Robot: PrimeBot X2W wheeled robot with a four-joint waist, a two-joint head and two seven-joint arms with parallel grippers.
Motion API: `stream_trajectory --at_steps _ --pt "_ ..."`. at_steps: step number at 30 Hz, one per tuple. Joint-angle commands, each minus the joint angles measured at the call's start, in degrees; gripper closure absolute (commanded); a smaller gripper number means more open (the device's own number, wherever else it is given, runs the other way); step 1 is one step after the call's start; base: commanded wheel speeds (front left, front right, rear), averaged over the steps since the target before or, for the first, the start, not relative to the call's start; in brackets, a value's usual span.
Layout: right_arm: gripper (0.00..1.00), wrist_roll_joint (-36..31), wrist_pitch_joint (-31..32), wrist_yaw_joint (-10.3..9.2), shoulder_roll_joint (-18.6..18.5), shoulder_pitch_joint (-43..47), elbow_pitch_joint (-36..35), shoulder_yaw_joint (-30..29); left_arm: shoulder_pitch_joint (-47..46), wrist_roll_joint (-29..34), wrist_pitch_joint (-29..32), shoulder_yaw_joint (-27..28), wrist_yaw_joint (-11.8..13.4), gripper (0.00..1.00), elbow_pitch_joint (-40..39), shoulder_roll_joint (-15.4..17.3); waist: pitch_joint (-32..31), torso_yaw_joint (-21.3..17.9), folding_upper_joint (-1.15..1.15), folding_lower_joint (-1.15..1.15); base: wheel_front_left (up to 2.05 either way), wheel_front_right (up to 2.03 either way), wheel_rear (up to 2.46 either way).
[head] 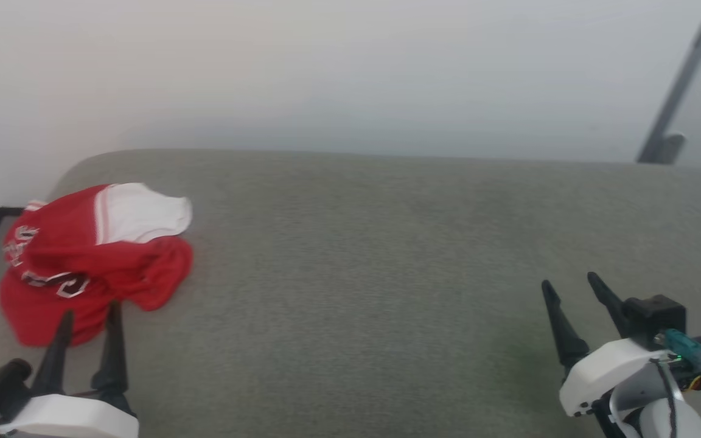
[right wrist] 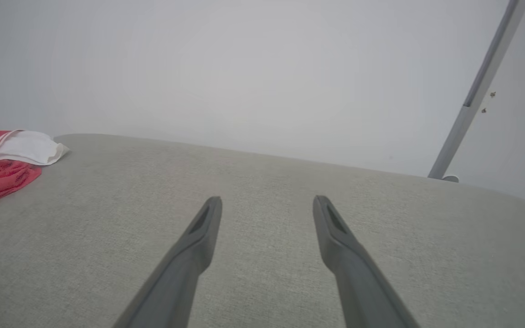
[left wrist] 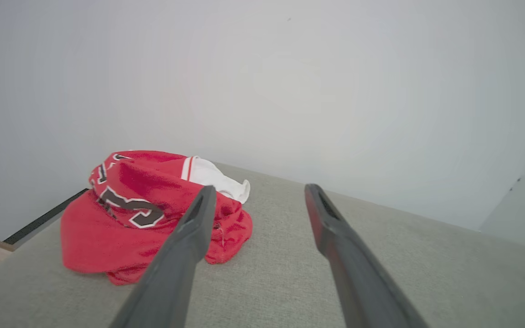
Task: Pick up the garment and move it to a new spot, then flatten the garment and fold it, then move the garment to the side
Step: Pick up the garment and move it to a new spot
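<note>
Far left corner of grey-green fabric-covered surface (head: 356,274): small red jersey shirt (head: 83,261) with black white-outlined lettering, crumpled in heap, white sleeve on top toward pale wall (head: 350,73). Lower left: left gripper (head: 90,309), two dark fingers spread, tips at shirt's near edge; no contact, nothing pinched. Lower right: right gripper (head: 569,281), fingers spread, empty, over bare fabric, well apart from shirt. Far right: slanted grey metal pole (head: 682,79) against wall.
</note>
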Motion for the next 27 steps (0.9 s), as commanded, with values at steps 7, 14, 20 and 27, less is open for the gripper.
stream_trajectory --at_steps 7,14,20,27 --pt "0.00 0.7 0.2 -0.02 0.2 -1.3 0.8 3.1 1.1 -1.4 1.5 1.8 1.8 0.00 -1.9 0.9 -1.4 7.1 0.00 0.00 0.00 0.00 0.00" --pt "0.00 1.6 0.2 -0.03 0.3 -2.4 1.7 6.4 1.5 -1.7 2.0 2.1 2.6 0.00 -3.1 1.2 -2.1 11.2 0.00 0.00 0.00 0.00 0.00" --pt "0.00 2.0 -0.3 -0.03 0.3 -2.6 2.3 6.9 1.6 -2.1 2.7 1.9 3.2 0.00 -3.8 0.9 -2.2 13.4 0.00 0.00 0.00 0.00 0.00" --pt "0.00 2.1 -0.2 -0.03 -0.4 -2.4 1.6 6.4 -0.4 -2.3 3.2 0.9 3.4 0.00 -3.6 0.4 -1.1 14.8 0.00 0.00 0.00 0.00 0.00"
